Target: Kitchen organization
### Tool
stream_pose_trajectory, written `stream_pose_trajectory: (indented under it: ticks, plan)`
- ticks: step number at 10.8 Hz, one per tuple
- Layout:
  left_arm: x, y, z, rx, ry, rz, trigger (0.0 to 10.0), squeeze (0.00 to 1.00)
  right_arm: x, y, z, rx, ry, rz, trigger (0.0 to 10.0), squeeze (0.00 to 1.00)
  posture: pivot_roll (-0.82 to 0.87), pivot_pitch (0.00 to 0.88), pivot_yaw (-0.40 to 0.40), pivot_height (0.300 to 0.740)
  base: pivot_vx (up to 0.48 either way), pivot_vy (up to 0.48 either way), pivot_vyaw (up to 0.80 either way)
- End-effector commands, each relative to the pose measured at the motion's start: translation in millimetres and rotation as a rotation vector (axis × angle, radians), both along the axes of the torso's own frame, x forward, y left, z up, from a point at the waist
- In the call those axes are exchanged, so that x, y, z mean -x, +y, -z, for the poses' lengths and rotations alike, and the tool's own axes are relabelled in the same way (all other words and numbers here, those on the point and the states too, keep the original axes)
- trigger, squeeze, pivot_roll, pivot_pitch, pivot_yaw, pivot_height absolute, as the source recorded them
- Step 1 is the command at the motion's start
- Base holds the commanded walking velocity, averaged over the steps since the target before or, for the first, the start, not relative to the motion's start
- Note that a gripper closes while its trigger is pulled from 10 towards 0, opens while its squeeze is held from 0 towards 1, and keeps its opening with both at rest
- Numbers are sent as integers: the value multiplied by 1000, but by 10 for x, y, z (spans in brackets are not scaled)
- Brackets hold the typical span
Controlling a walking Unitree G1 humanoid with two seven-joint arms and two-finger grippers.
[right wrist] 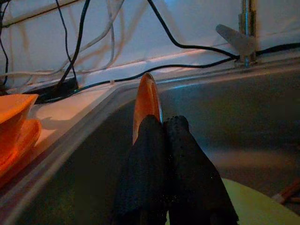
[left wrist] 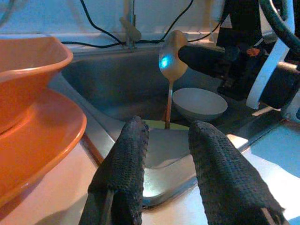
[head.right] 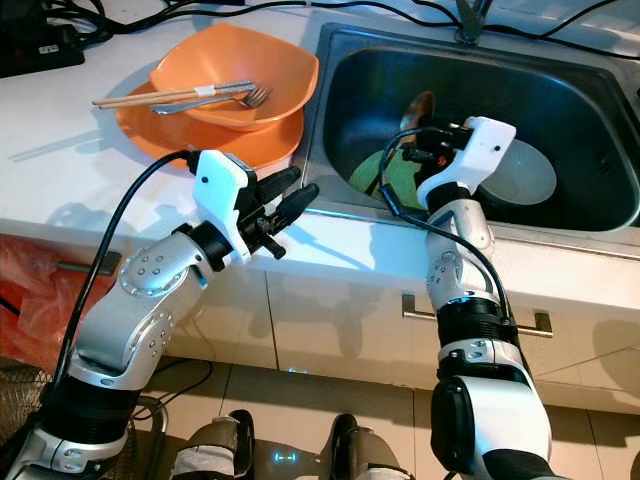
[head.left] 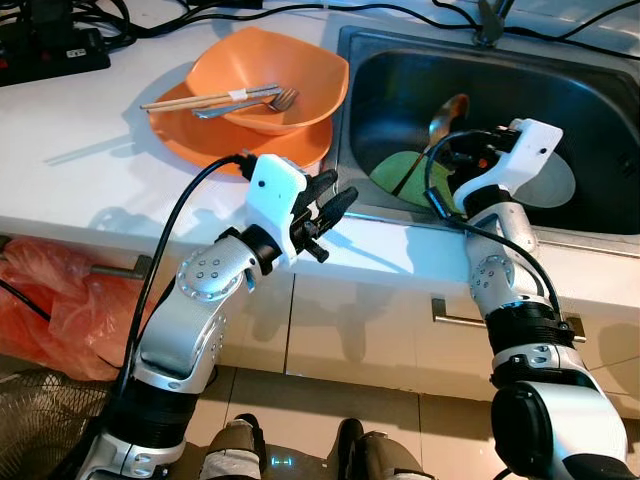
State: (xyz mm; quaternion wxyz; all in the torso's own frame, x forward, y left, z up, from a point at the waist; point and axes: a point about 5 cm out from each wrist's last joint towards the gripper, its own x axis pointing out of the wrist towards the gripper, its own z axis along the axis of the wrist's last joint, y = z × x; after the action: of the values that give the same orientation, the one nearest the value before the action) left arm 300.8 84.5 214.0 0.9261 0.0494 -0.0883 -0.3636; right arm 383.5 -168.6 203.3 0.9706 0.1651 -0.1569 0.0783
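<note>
One steel sink point(head.left: 590, 110) lies under my right pincer point(head.left: 455, 150); one white worktop point(head.left: 80, 170) under my left pincer point(head.left: 335, 205). Beyond the left pincer sit two orange dishes — a plate point(head.left: 190, 140) carrying a bowl point(head.left: 300, 75) with chopsticks point(head.left: 185, 101) and one fork point(head.left: 270, 102). My right pincer is clenched on one wooden spoon point(head.left: 447, 112), upright over a green plate point(head.left: 400, 180) beside one grey bowl point(left wrist: 199, 103). My left pincer hangs released. No writing readable.

- A white countertop point(head.left: 90, 170) is running across the upper left of the frame.
- An orange plate point(head.left: 190, 135) is sitting directly on it, upper centre.
- A black power strip point(head.left: 50, 45) is lying at the top left corner, with black cables point(head.left: 250, 8) trailing along the top edge.
</note>
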Motion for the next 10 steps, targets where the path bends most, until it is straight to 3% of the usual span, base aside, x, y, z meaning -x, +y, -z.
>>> stream_pose_trajectory:
  ticks: [1,9,10]
  plan:
    - [31,-61,-13,-15,-6,39,10000,0,-8,37,42,24,8,-17,10000,0,253,208,-80,740,0,0,0]
    - [66,-107,79,-54,41,72,10000,0,-41,120,58,86,14,-57,10000,0,252,198,-79,740,0,0,0]
    - [70,-110,103,-65,49,76,10000,0,-54,138,43,148,9,-70,10000,0,253,194,-79,740,0,0,0]
